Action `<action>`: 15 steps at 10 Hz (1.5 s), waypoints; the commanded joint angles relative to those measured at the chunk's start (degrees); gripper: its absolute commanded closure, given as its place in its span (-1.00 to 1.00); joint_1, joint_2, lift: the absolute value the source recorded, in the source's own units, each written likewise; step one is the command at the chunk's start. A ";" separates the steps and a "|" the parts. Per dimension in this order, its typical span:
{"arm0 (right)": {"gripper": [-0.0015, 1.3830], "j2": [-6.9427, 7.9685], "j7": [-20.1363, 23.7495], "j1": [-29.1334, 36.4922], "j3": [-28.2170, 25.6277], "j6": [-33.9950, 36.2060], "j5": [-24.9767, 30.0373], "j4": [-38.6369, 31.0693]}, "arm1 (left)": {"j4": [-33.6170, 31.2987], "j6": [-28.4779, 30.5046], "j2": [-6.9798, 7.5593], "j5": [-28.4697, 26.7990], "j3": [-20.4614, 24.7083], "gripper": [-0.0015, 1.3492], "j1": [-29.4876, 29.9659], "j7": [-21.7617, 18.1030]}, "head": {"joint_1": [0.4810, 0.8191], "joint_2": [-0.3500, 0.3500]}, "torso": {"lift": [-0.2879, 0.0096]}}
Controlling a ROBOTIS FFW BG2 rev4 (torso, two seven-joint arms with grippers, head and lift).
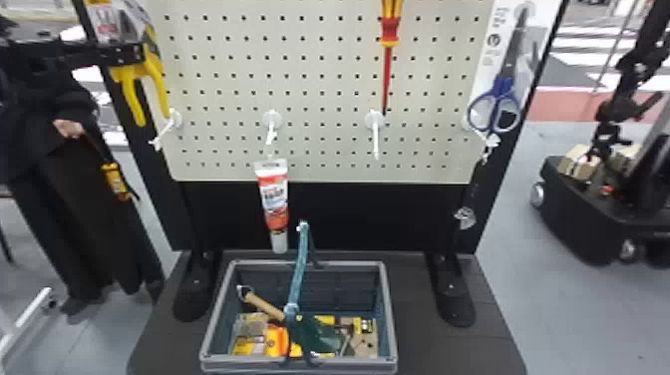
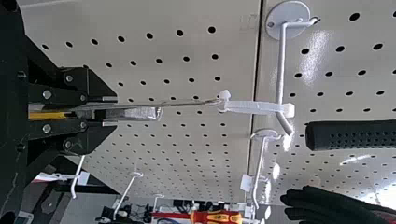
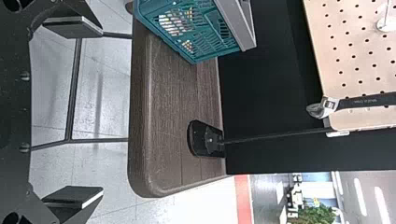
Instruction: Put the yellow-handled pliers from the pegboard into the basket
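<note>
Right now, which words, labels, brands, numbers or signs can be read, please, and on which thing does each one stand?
None can be quoted reliably.
Hanging tube: print, too small to read.
Card behind the blue scissors: lettering, unclear.
Label by the yellow-handled pliers: unclear.
Wrench handle: marks too small.
Packages in the basket: print too small.

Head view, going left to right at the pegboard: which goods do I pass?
Yellow-handled pliers → red-and-white squeeze tube → long, slim red-and-yellow screwdriver → blue-handled metal scissors.
</note>
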 commanded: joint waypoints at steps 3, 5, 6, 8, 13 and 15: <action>-0.84 0.05 0.00 0.00 0.00 -0.07 0.00 0.02 | -0.17 -0.01 0.00 0.22 0.00 0.79 -0.01 0.08 | -0.60 0.00 | 0.26; -0.84 0.05 0.00 0.00 0.00 0.02 0.00 0.02 | -0.31 -0.01 0.00 0.48 0.00 0.79 0.11 0.08 | -0.60 0.00 | 0.26; -0.84 0.05 0.00 0.00 0.00 0.02 0.00 -0.13 | -0.87 -0.01 -0.09 0.66 0.00 0.79 0.61 0.08 | -0.60 0.00 | 0.26; -0.84 0.05 0.00 0.12 0.00 0.02 -0.09 -0.13 | -4.39 0.69 -0.18 1.63 0.79 0.79 2.20 0.52 | -0.60 0.00 | 0.26; -0.84 0.05 0.00 0.25 0.00 0.02 0.00 -0.27 | -15.08 2.98 -0.97 3.30 4.84 0.79 8.11 1.66 | -0.60 0.00 | 0.26; -0.84 0.05 0.00 0.37 0.00 0.10 0.00 -0.27 | -19.01 2.63 -3.87 4.53 9.76 0.79 17.71 2.72 | -0.60 0.00 | 0.26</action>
